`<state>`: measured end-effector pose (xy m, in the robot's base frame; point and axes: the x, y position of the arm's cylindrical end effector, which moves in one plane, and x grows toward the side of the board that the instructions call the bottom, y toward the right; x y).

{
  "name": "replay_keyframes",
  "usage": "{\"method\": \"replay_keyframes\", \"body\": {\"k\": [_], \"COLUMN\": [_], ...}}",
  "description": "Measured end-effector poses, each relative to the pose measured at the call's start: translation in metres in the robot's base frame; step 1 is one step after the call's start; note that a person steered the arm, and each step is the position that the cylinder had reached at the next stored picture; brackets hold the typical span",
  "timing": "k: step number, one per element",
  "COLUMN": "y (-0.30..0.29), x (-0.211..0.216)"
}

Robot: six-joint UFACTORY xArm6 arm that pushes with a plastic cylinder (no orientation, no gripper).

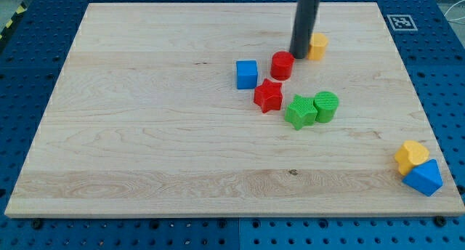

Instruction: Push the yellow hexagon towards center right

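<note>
Camera view: my tip, no end effector fitted, touches yellow hexagon at its left; push steadily rightward and downward.

Red cylinder, red star, blue cube cluster mid-board.

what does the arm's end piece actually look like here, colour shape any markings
Only the rod shows: a straight, smooth, dark grey to black cylinder that comes down from the view's top edge, of even thickness along its visible length. No cables, labels or markings can be seen on it. My tip is a plain blunt end. It sits just left of the yellow hexagon and right of the red cylinder.
</note>
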<state>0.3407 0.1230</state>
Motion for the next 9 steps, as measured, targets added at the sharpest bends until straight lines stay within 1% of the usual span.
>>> {"method": "replay_keyframes", "body": {"k": [1,2,3,4,5,6,7,9], "y": [-0.021,-0.056,-0.048,-0.004,0.029,0.034,0.034,0.034], "x": [-0.003,-0.035,-0.062,-0.061,-0.031,0.013,0.025,0.028]}}
